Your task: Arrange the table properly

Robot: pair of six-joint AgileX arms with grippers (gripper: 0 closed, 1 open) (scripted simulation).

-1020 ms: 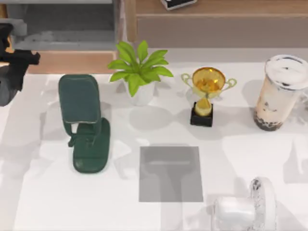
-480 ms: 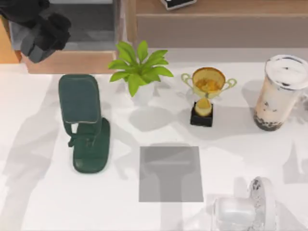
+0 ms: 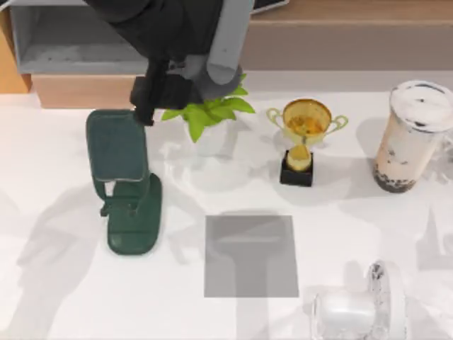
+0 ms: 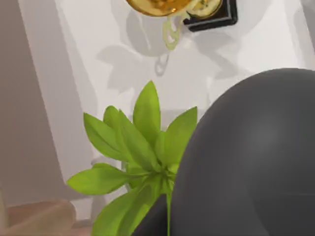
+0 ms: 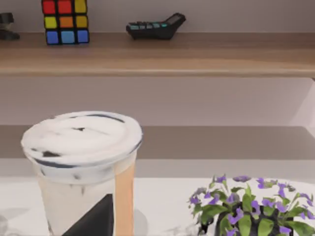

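Observation:
The table (image 3: 56, 283) is a broad glossy white top. On it stand a dark green phone stand (image 3: 124, 177), a potted green plant (image 3: 212, 117), a gold trophy (image 3: 304, 138) and a milk tea cup (image 3: 410, 134). My left arm reaches in from the back edge, and its dark left gripper (image 3: 145, 106) hangs over the plant's left side, beside the top of the phone stand. The left wrist view looks down on the plant (image 4: 138, 147) and the trophy (image 4: 172, 10), past a dark rounded object held in the left gripper. The right wrist view faces the milk tea cup (image 5: 83, 167).
A grey square mat (image 3: 251, 255) lies at the front middle, with a white fan (image 3: 361, 304) to its right. A wooden shelf unit with a grey compartment (image 3: 71, 42) runs along the back. The right wrist view has a purple flower pot (image 5: 246, 206), a colour cube (image 5: 64, 22) and a calculator (image 5: 155, 27).
My left arm has swung from the far left by the shelf toward the right and forward, and now covers the plant's back leaves. The objects on the table have not moved.

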